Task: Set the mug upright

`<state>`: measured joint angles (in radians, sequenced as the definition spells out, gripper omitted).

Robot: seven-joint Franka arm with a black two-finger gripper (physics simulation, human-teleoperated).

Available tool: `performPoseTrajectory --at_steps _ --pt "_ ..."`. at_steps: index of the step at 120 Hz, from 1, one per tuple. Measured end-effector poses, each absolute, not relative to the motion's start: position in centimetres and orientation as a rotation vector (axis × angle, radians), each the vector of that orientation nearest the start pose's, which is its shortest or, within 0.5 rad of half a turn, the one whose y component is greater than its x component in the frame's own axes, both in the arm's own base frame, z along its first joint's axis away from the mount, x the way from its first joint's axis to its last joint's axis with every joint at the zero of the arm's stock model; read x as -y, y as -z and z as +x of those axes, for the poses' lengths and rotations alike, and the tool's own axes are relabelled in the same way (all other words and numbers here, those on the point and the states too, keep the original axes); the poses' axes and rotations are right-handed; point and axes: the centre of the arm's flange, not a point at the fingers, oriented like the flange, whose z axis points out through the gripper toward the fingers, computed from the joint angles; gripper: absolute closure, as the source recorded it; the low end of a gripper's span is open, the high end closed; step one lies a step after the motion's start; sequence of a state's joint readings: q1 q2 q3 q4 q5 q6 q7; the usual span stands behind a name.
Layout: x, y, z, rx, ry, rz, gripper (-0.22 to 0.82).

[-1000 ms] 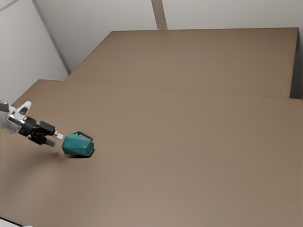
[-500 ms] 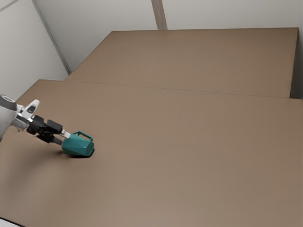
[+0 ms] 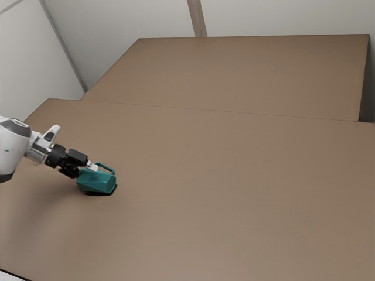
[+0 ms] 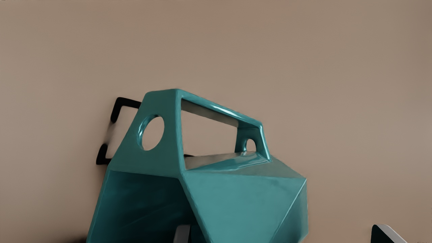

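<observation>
A broad, smooth brown table [image 3: 234, 205] is reached over from the exterior view's left by a white-and-grey jointed arm [image 3: 14, 143]. By its black 2-finger gripper [image 3: 85, 170], a faceted, glossy teal mug [image 4: 249, 199] is met lying on its side on the table, mouth toward the gripper. The angular handle [image 4: 221, 109] is turned upward, pierced by 2 round holes. The fingers are held apart, 1 tip at the mouth, 1 outside the body.

Exterior — side, far, downward; wrist — close, facing mug [image 4: 243, 199]; mug shared
</observation>
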<state>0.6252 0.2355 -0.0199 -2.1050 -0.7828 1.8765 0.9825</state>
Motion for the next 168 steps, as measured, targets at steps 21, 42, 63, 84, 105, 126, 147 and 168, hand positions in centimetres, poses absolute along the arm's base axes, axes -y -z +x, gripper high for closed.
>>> performPoseTrajectory --at_steps 21,42,63,84,105,126,147,168 --pt "-25.6 -29.3 47.0 -0.06 -0.224 2.331 0.17" --pt "-25.4 -29.5 47.2 -0.054 -0.233 2.332 0.38" --pt "-25.0 -30.4 47.5 -0.036 -0.248 2.337 0.61" --pt "-24.0 -31.9 48.0 0.002 -0.269 2.349 0.72" --pt "-21.6 -35.4 49.0 0.09 -0.31 2.383 0.76" --pt "-18.7 -38.4 49.8 0.226 -0.308 2.453 0.77" --pt "-16.2 -40.2 50.3 0.355 -0.261 2.542 0.78" --pt "-13.6 -41.1 51.1 0.462 -0.212 2.625 0.78"
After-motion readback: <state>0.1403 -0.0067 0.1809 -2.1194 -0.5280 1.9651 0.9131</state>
